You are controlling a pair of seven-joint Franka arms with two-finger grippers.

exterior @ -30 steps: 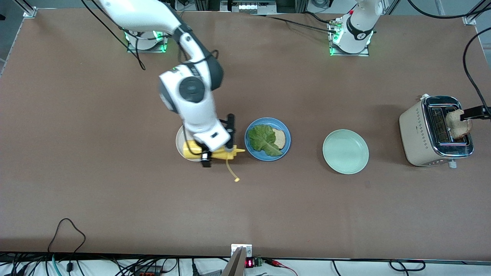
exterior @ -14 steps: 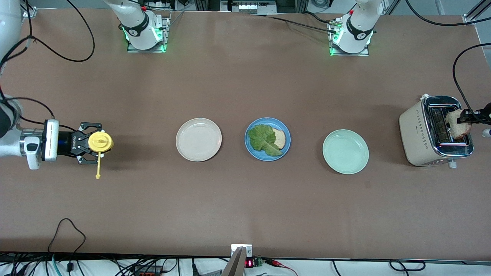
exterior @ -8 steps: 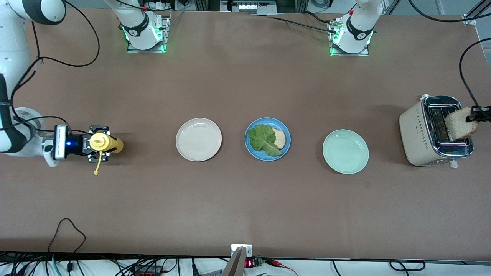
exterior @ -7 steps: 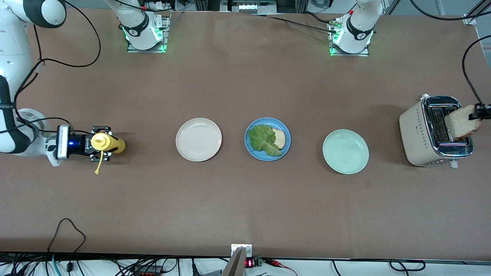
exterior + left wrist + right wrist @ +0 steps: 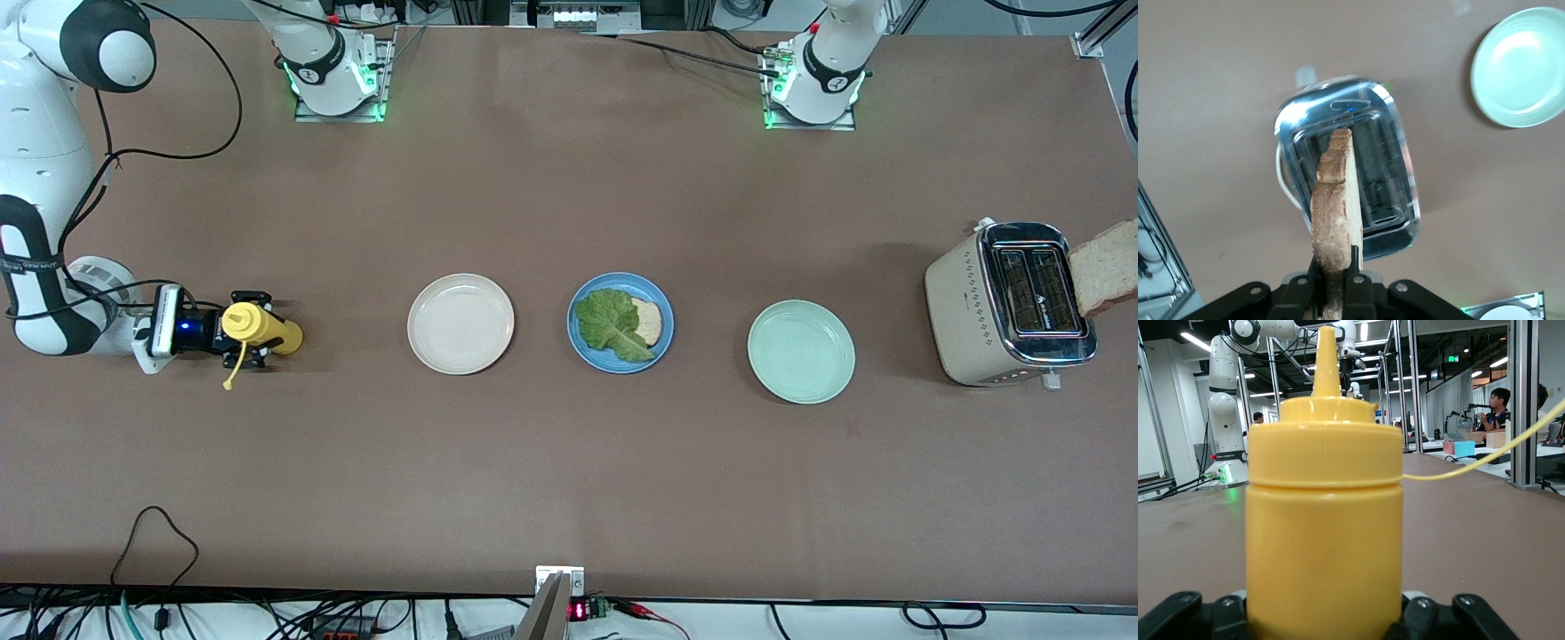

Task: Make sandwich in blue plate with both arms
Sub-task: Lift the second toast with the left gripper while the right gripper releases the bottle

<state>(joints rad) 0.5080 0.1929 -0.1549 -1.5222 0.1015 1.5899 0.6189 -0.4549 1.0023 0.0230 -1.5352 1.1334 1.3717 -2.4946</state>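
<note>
Blue plate (image 5: 659,301) at mid tabletop (image 5: 569,480), between a beige plate (image 5: 460,323) toward the right arm's end and a mint plate (image 5: 801,351) toward the left arm's end. On the blue plate: lettuce (image 5: 610,324) covering most of it, lying partly over a bread slice (image 5: 648,321) whose uncovered edge shows on the side toward the mint plate.

Second slice (image 5: 1337,210) up in the air over the toaster (image 5: 1395,193), clear of the slots, pinched on edge at its upper end by the left gripper (image 5: 1337,293), closed tight on it. Only a corner of that slice visible at the border of the front view, gripper itself out of that frame. Toaster standing at the left arm's end of the tabletop, well apart from the mint plate, both slots seemingly empty.

Right gripper (image 5: 242,339) low at the right arm's end of the tabletop, well apart from the beige plate, clasping a yellow bottle (image 5: 256,327) around its body. Bottle upright in the right wrist view, nozzle up; cap tether (image 5: 233,372) hanging loose beside it. Cannot tell whether the bottle's base touches the tabletop.

Both arm bases along the edge farthest from the front camera, green lights lit at each
</note>
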